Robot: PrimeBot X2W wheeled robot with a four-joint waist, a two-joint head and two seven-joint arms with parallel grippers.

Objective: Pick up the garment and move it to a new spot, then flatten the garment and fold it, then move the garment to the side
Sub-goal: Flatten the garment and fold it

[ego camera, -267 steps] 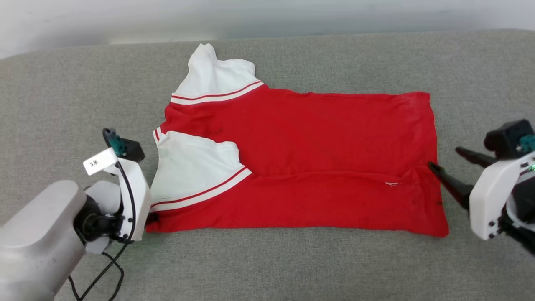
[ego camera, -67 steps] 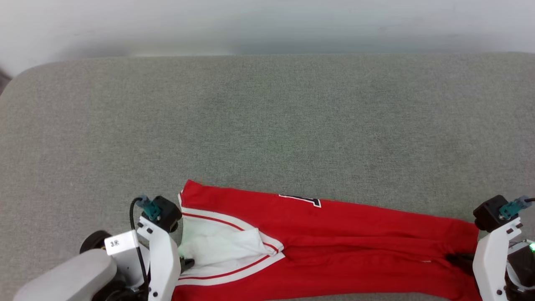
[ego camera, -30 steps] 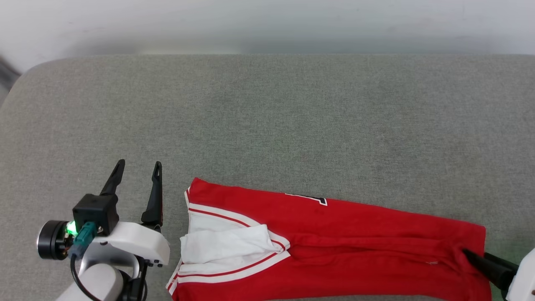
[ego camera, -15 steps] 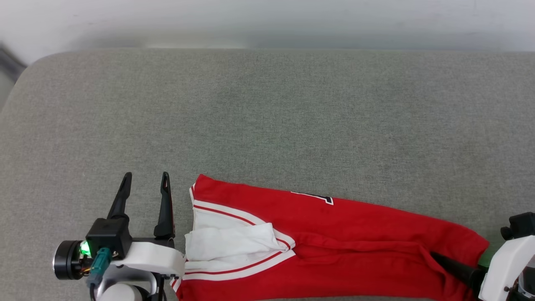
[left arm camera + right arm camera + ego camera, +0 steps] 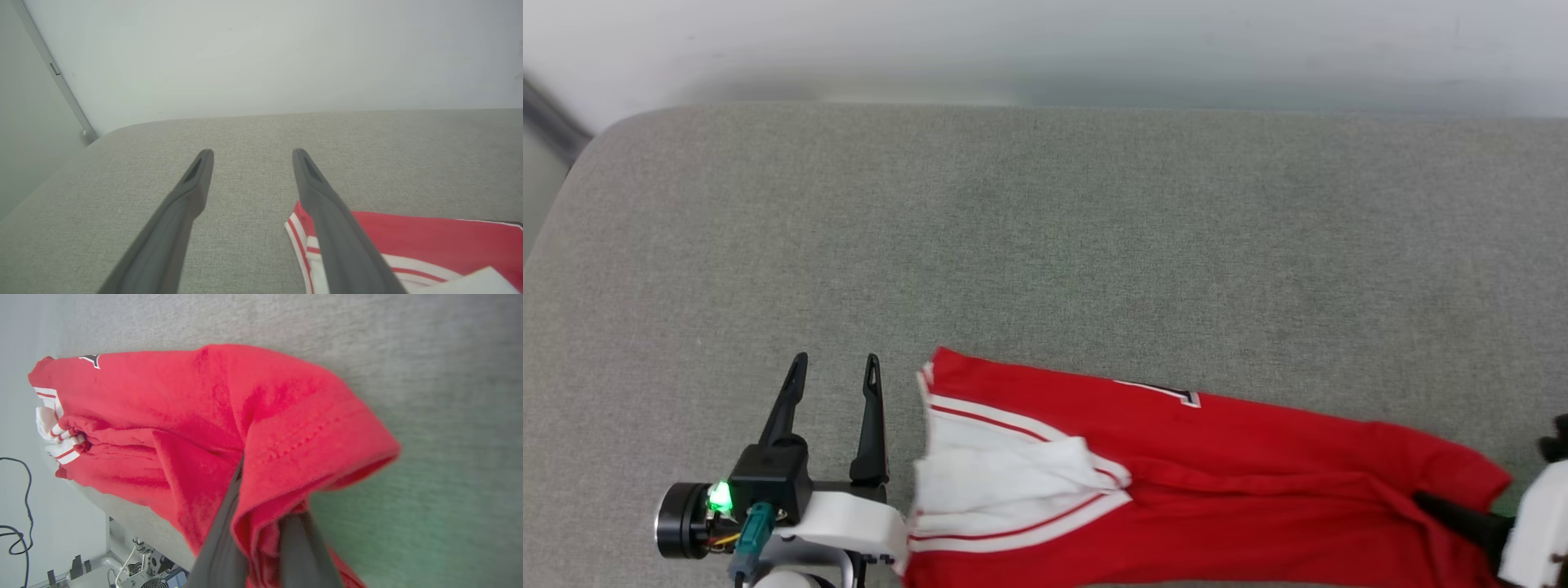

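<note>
The garment [image 5: 1225, 482], red with white striped-trim sleeves, lies folded into a long strip along the near edge of the grey surface. A bit of black lettering peeks out at its far edge. My left gripper [image 5: 836, 359] stands open just left of the sleeve end, touching nothing; in the left wrist view its fingers [image 5: 192, 192] spread wide, with the garment [image 5: 412, 241] at the lower right. My right gripper [image 5: 1462, 518] is at the garment's right end. In the right wrist view the right gripper [image 5: 265, 506] is shut on the bunched red hem of the garment [image 5: 184, 412].
The grey padded surface [image 5: 1045, 245] stretches wide beyond the garment, up to a pale wall. Its rounded left corner [image 5: 596, 139] drops off beside a dark rail. Past the near edge, cables and gear [image 5: 135, 559] appear in the right wrist view.
My right gripper has closed on the garment's right hem, which now bunches up around its fingers. The left gripper stays open beside the sleeve end. The head camera has shifted slightly.
</note>
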